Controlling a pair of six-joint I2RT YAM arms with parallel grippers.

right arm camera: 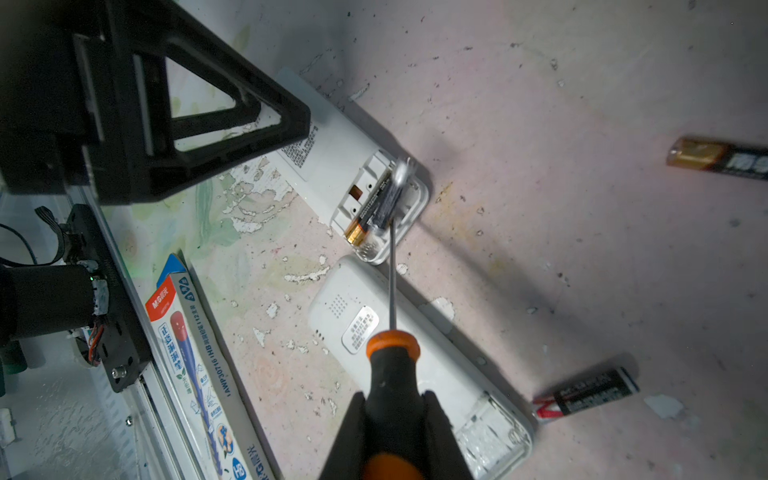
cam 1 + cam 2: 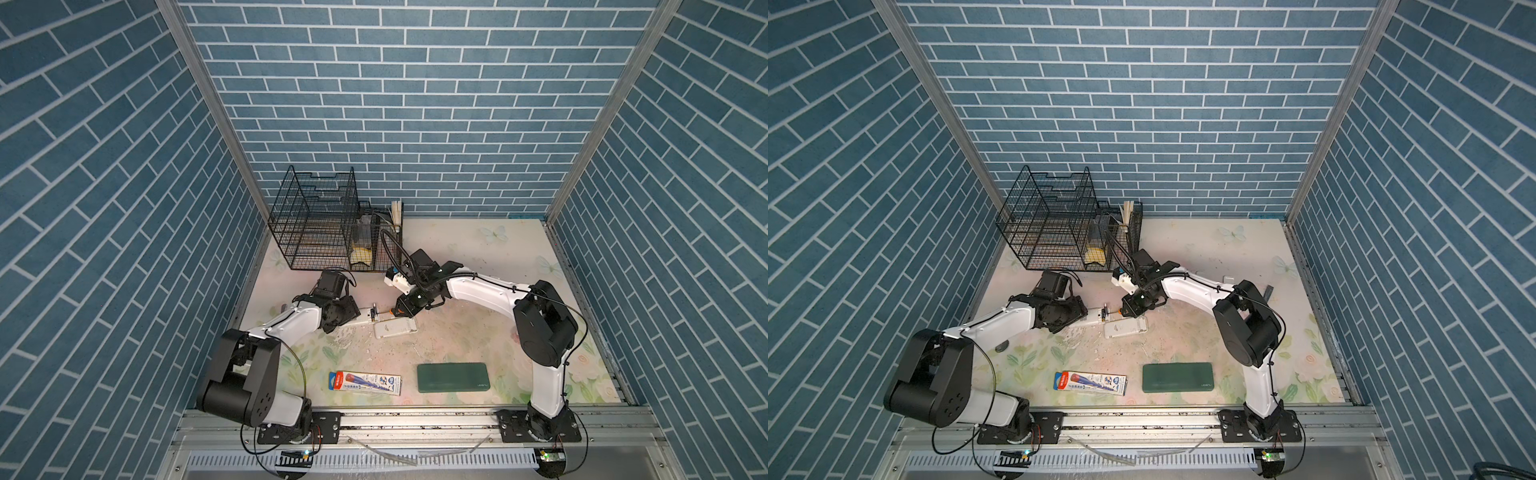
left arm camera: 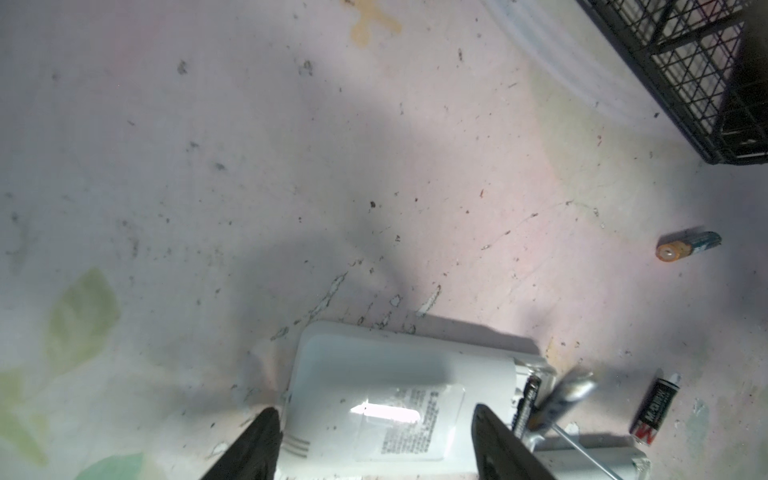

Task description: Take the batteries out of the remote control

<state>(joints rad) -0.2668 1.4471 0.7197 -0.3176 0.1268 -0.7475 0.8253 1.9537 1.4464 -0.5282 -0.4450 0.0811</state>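
Your right end effector (image 1: 395,419) is clamped on the screwdriver (image 1: 392,365), its tip under a battery (image 1: 384,203) tilted up out of the remote control (image 1: 332,158) bay. Your left end effector (image 3: 374,436) straddles the remote's body, fingers apart at its sides. Two loose batteries (image 1: 588,392) lie on the table (image 1: 582,249) nearby.

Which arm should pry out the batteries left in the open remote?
Right. Its gripper already holds the screwdriver, tip at the batteries in the compartment; the left gripper straddles the remote, probably steadying it.
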